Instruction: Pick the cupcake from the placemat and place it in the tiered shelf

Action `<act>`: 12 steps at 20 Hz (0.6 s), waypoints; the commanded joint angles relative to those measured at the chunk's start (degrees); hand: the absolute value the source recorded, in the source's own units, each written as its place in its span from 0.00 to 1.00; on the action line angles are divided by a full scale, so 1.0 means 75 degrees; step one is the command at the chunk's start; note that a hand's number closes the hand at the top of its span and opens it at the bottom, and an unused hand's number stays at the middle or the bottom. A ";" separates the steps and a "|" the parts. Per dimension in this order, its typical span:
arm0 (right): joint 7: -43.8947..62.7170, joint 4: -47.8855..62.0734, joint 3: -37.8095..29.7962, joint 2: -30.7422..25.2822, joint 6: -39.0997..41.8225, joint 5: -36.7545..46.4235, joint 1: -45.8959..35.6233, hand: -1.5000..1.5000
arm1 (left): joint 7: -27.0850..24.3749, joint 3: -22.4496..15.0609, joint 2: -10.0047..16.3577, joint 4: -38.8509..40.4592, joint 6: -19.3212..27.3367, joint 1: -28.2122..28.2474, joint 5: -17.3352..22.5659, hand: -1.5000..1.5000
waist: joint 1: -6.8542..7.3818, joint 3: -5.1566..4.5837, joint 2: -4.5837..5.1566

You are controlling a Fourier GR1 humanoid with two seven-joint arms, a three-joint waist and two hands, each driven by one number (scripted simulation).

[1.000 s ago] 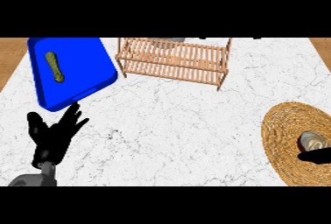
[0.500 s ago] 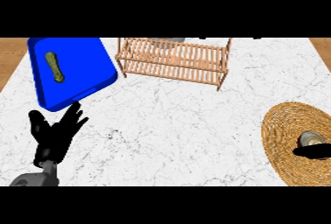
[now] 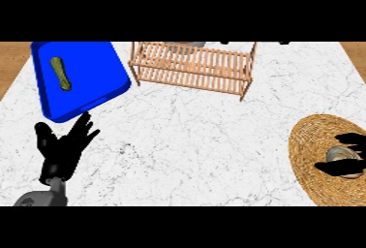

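— Two robot hands are shown; which is engaged, and where is the cupcake found?

— The small grey-topped cupcake [image 3: 342, 155] is seen on the round woven straw placemat [image 3: 311, 140], near the right edge of the white marble worktop [image 3: 200, 145]. The right robot hand [image 3: 349, 141] is closing in around it, with fingers open on one side and the thumb on the other. The left robot hand [image 3: 64, 147] is held at the lower left with fingers apart and upright, resting.

— How might the lift be done well?

— It is judged that the cupcake should be raised straight up and kept level. Only then should it be carried across to the slatted wooden tiered shelf [image 3: 193, 68] at the far edge, well apart from the placemat. The shelf's front rail would have to be cleared.

— And the surroundings?

— A blue rectangular tray [image 3: 79, 97] bearing a green oblong item [image 3: 61, 73] is seen at the far left. Brown wood is glimpsed beyond the far corners.
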 commanded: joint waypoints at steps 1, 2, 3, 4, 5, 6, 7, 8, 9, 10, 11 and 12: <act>-0.1141 0.0393 -0.0036 0.0107 0.0147 -0.0090 0.0315 1.00 | -0.0218 -0.0017 -0.0128 0.0433 -0.0084 0.0338 -0.0127 0.50 | -0.0042 0.0024 0.0080; -0.0762 0.0402 0.0128 0.0397 0.0106 0.0107 -0.0209 1.00 | 0.0222 0.0113 0.0111 -0.0121 -0.0278 0.0395 0.0098 0.50 | 0.0008 0.0024 0.0075; -0.0925 0.0957 -0.0099 0.0346 0.0167 0.0025 -0.0693 1.00 | 0.0288 -0.0115 -0.0169 -0.0133 -0.0049 0.0267 -0.0083 0.50 | 0.0024 0.0026 0.0083; -0.1079 0.0580 -0.0030 0.0521 -0.0048 0.0085 -0.0233 1.00 | 0.0040 0.0084 -0.0085 0.0465 -0.0051 -0.0078 -0.0178 0.50 | -0.0040 0.0023 0.0083; -0.1273 0.0476 -0.0080 0.0569 -0.0155 0.0102 -0.0044 1.00 | 0.0110 0.0084 -0.0107 0.0031 -0.0174 0.0301 -0.0018 0.50 | -0.0029 0.0023 0.0074; -0.1457 0.0478 -0.0119 0.0554 -0.0236 0.0137 -0.0024 1.00 | 0.0039 0.0112 -0.0099 0.0567 -0.0194 -0.0047 -0.0118 0.50 | -0.0058 0.0022 0.0081; -0.1209 0.0073 -0.0190 0.0432 -0.0069 0.0181 0.0015 1.00 | 0.0680 0.0150 0.0021 -0.0275 -0.0062 0.0187 -0.0057 0.50 | -0.0039 0.0023 0.0067; -0.1179 0.0100 -0.0131 0.0710 -0.0391 0.0315 -0.0180 1.00 | -0.0004 0.0183 -0.0155 0.0656 -0.0161 -0.0136 -0.0173 0.50 | -0.0059 0.0020 0.0078; -0.0906 -0.0694 -0.0007 0.0779 -0.0353 0.0358 0.0089 1.00 | 0.0311 0.0301 0.0006 -0.0047 -0.0196 0.0205 -0.0005 0.50 | -0.0054 0.0020 0.0062; -0.1281 -0.0408 -0.0361 0.0376 -0.0095 0.0233 -0.0110 1.00 | 0.0228 0.0446 0.0020 0.0632 -0.0284 -0.0311 -0.0007 0.50 | -0.0071 0.0019 0.0074; -0.1349 -0.0690 0.0017 0.0703 -0.0743 0.0760 0.0268 1.00 | 0.0018 0.0380 0.0109 0.0393 -0.0536 0.0215 0.0025 0.50 | -0.0063 0.0019 0.0068; -0.0420 -0.1767 0.0085 0.0652 -0.0473 0.0689 0.0072 1.00 | 0.0478 0.0235 -0.0001 -0.0170 -0.0122 0.0235 -0.0102 0.50 | -0.0078 0.0015 0.0043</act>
